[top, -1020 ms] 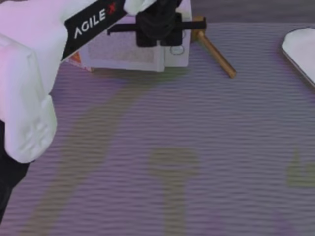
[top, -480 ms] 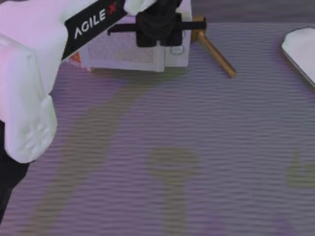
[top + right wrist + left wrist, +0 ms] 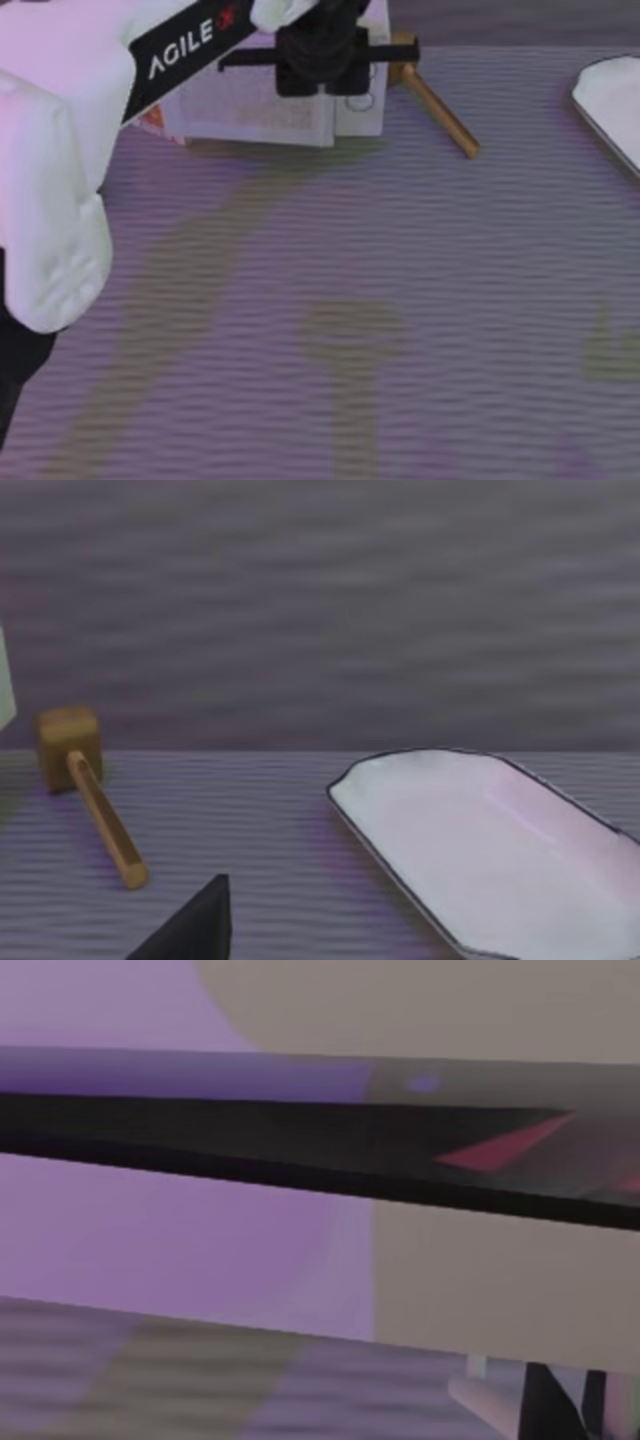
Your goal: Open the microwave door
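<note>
Your black left gripper (image 3: pixel 320 60), grip unclear, hovered at the stiff, hinged lilac-white microwave door (image 3: pixel 245 105); pull its free edge.

Table (image 3: pixel 400 300) carries microwave (image 3: pixel 250 105), mallet (image 3: pixel 435 100), tray (image 3: pixel 612 105).

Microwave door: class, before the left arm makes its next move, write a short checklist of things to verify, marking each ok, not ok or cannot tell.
1. Left gripper at the microwave front, near the door edge: ok.
2. Fingers closed on the door: cannot tell.
3. Door swung open: not ok, it looks flat against the front.
4. Mallet lies right of the microwave, apart from the gripper: ok.
5. Plate far right, out of the way: ok.
6. Right gripper clear of the work: cannot tell; only a dark tip shows in its wrist view.
</note>
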You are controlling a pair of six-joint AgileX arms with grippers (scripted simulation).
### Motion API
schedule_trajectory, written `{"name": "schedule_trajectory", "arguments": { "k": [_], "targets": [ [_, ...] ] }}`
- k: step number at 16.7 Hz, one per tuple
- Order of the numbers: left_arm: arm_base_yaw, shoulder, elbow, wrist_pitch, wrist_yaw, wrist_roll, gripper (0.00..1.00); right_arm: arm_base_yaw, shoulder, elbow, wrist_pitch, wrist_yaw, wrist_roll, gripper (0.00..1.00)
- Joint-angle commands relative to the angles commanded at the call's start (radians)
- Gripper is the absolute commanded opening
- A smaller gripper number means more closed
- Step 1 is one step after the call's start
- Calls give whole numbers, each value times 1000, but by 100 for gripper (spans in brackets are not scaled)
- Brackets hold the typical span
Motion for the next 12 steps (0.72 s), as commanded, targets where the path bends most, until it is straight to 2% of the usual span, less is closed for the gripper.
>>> {"name": "schedule_trajectory", "arguments": {
  "k": [6, 12],
  "targets": [
    [11, -96, -174, 86, 31, 78, 0, 0, 0, 0, 0, 0, 0, 100],
    [11, -100, -179, 89, 32, 81, 0, 0, 0, 0, 0, 0, 0, 100]
  ]
}}
